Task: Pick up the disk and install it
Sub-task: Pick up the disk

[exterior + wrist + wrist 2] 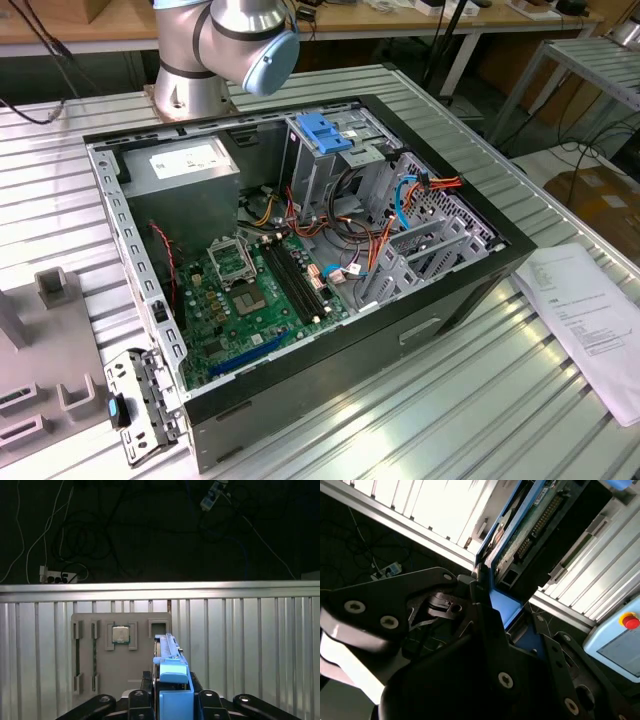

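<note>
Both jaws are clamped on the disk [169, 652], which I hold edge-on by its blue side rails [175, 700]; its green circuit board [532, 522] shows in the second wrist view. Beyond it in the first wrist view, a grey fixture tray [125, 680] lies on the slatted tabletop [250, 645].

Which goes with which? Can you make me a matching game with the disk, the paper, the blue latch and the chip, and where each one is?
Things:
1. disk
2. paper
3. blue latch
4. chip

Places:
A. on top of the metal cage inside the computer
B. in the grey holder plate
C. held in the gripper
D. flat on the table, beside the computer

Pairs: 1-C, 2-D, 3-A, 4-B
</note>
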Robot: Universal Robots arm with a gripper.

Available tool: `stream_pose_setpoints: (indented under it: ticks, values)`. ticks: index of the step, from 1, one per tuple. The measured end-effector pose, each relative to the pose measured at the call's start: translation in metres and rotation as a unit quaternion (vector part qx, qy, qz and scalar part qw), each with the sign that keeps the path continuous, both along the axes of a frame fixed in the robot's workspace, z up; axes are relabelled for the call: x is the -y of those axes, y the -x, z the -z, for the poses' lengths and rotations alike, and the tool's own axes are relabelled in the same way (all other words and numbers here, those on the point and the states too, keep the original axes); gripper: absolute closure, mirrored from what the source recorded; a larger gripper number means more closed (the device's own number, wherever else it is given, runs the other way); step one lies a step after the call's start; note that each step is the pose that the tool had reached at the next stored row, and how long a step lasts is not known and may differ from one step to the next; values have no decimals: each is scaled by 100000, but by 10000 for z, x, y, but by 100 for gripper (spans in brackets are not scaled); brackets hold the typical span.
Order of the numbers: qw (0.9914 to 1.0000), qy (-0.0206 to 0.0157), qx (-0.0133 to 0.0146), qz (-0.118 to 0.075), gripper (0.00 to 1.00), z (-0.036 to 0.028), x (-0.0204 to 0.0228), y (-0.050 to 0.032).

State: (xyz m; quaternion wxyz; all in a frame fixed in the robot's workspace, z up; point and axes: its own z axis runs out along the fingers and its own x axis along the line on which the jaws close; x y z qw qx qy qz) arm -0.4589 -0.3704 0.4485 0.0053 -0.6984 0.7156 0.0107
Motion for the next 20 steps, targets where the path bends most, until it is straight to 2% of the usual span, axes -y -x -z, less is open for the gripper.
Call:
stream_pose_setpoints:
  ticks: [9, 10, 15, 17, 20]
  values:
    - [100000, 5, -7, 1, 63, -277, 0, -1]
    - [100000, 1, -4, 1, 63, -334, 0, -1]
    - [100000, 5, -7, -2, 63, -474, 0, -3]
    - [100000, 5, -8, 0, 63, -510, 0, -4]
    - [100000, 1, -18, 0, 63, -510, 0, -4]
